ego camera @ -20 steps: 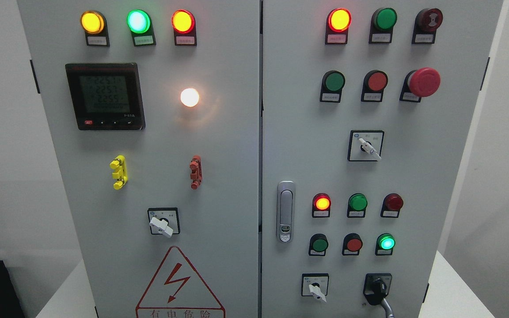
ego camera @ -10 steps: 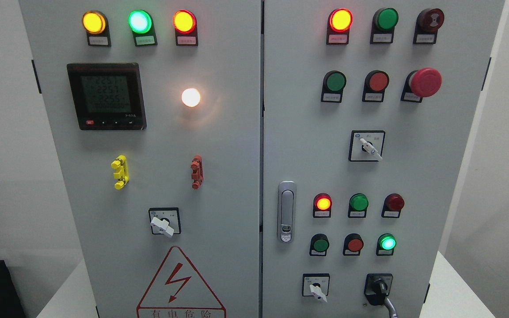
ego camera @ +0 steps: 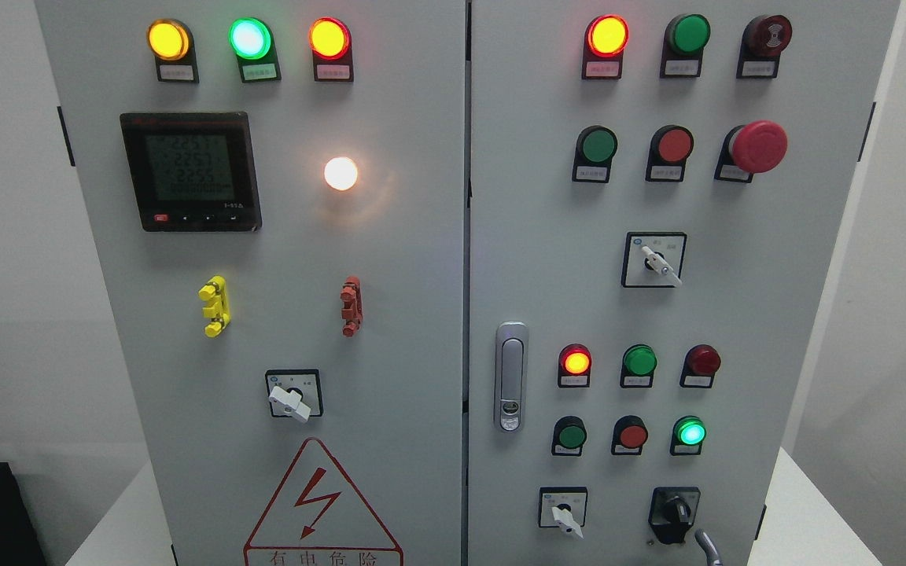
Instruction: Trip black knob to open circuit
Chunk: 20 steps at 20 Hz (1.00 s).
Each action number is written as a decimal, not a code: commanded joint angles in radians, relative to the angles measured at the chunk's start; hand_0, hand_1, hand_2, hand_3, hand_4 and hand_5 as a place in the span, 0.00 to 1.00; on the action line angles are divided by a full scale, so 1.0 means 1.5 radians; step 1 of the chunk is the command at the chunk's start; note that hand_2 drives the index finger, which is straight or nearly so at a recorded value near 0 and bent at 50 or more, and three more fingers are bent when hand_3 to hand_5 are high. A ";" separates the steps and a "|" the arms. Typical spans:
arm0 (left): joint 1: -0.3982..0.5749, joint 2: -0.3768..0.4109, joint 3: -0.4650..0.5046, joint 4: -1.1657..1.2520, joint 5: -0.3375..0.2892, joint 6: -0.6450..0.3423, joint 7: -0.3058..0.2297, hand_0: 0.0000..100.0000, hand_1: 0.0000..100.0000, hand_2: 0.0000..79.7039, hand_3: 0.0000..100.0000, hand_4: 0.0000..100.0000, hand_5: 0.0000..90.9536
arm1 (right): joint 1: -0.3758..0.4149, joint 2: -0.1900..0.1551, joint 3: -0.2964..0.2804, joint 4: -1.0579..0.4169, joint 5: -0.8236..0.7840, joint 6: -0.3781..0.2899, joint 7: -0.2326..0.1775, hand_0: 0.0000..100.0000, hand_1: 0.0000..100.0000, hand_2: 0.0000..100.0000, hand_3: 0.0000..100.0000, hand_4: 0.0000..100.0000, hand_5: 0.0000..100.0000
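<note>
Grey cabinet (ego camera: 421, 259) (black knob (ego camera: 675, 513) unobstructed)

the grey finger (ego camera: 706, 546) at the bottom edge, at about 5 o'clock from the black knob (ego camera: 675, 515), has pulled down and away, so now only its bent tip shows and it sits just apart from the knob, when before it reached up and touched it. the knob's handle now stands straight, from 12 to 6 o'clock, when a second ago it leaned toward 5 o'clock. the whole grey cabinet (ego camera: 421, 236) has slid a tiny bit toward 3 o'clock in the view.
</note>
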 commanded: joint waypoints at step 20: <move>-0.003 0.000 0.001 0.000 0.002 -0.001 0.000 0.12 0.39 0.00 0.00 0.00 0.00 | 0.122 0.008 0.008 -0.132 -0.003 -0.007 -0.003 0.99 0.82 0.00 1.00 0.93 0.86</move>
